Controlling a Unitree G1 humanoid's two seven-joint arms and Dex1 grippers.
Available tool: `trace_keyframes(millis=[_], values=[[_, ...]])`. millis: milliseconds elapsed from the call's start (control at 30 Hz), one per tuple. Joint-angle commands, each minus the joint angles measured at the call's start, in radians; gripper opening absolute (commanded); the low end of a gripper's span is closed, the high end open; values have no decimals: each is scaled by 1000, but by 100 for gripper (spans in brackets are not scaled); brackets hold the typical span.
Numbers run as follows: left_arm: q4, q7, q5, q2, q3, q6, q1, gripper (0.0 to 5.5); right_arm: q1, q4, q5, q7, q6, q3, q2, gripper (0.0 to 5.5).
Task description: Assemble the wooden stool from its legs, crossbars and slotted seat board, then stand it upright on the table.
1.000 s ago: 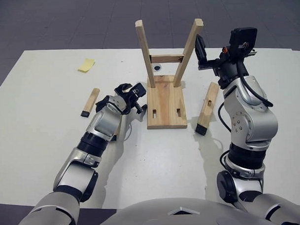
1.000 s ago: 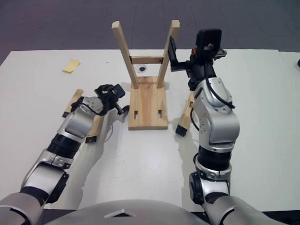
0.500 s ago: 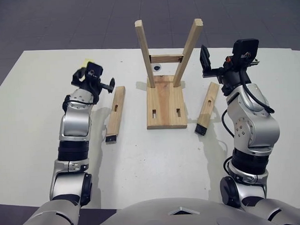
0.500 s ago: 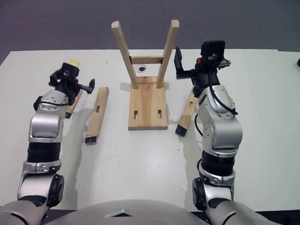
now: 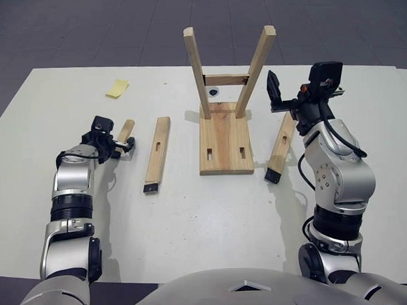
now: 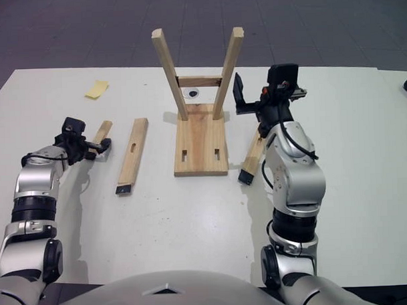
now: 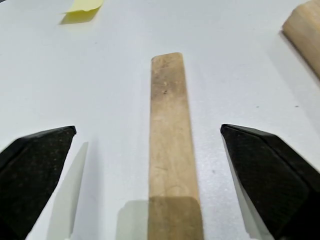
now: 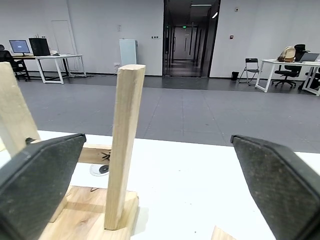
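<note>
The pale, grainy seat board (image 5: 224, 142) lies flat on the white table (image 5: 192, 220). Two square legs (image 5: 196, 69) stand in its 12 o'clock slots, joined by a crossbar (image 5: 226, 79). Black-tipped loose legs lie at its 9 o'clock (image 5: 157, 153) and 3 o'clock (image 5: 281, 144).

The left gripper (image 7: 148, 130) is spread astride a short wooden bar (image 7: 170, 150) further toward 9. The right gripper (image 8: 158, 136) hangs spread at 2 o'clock. A yellow sticky note (image 5: 117, 88) lies at 10 o'clock.
</note>
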Motion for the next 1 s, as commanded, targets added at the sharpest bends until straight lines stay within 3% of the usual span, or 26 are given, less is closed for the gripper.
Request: trace_keyframes(millis=[33, 267, 667, 833, 1000], values=[[83, -51, 10, 14, -57, 33, 10, 511, 9, -6, 5, -19, 6, 7, 14, 540], [193, -152, 86, 89, -206, 33, 44, 390, -10, -11, 11, -43, -17, 10, 35, 540], [456, -160, 93, 136, -264, -65, -5, 191, -20, 0, 13, -83, -45, 41, 79, 540], [508, -100, 60, 112, -216, -155, -30, 129, -28, 11, 17, -84, -52, 37, 83, 540], [358, 18, -107, 56, -16, -330, -94, 129, -45, 12, 68, -73, -50, -11, 95, 540]])
